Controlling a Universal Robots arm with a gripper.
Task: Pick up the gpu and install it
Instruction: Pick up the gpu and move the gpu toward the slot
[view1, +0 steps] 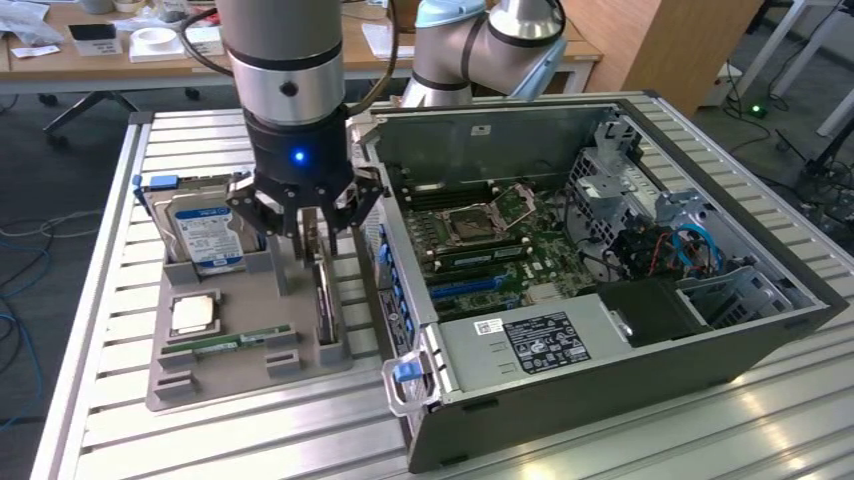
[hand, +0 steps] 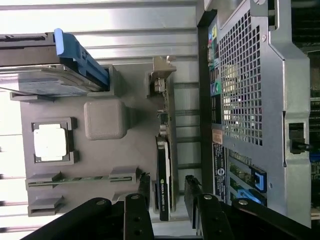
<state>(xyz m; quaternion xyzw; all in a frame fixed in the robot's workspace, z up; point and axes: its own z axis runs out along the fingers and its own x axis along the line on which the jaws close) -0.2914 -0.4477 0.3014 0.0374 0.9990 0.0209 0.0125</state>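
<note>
The gpu (view1: 324, 292) stands on edge in a slot of the grey holder tray (view1: 247, 365), a thin dark card with a silvery bracket at its far end. In the wrist view the gpu (hand: 164, 160) runs lengthwise between the tray and the computer case. My gripper (view1: 316, 228) hangs right over the card. Its jaws are open and straddle the card, one finger (hand: 145, 186) on each side, with a small gap still showing between them and the card.
The tray also holds a hard drive (view1: 207, 237) with a blue-white label, a silvery processor (view1: 194, 313) and a green memory stick (view1: 238, 341). The open computer case (view1: 614, 330) lies close on the exterior view's right, its motherboard (view1: 487, 235) exposed. Everything sits on a slatted aluminium table (view1: 200, 440).
</note>
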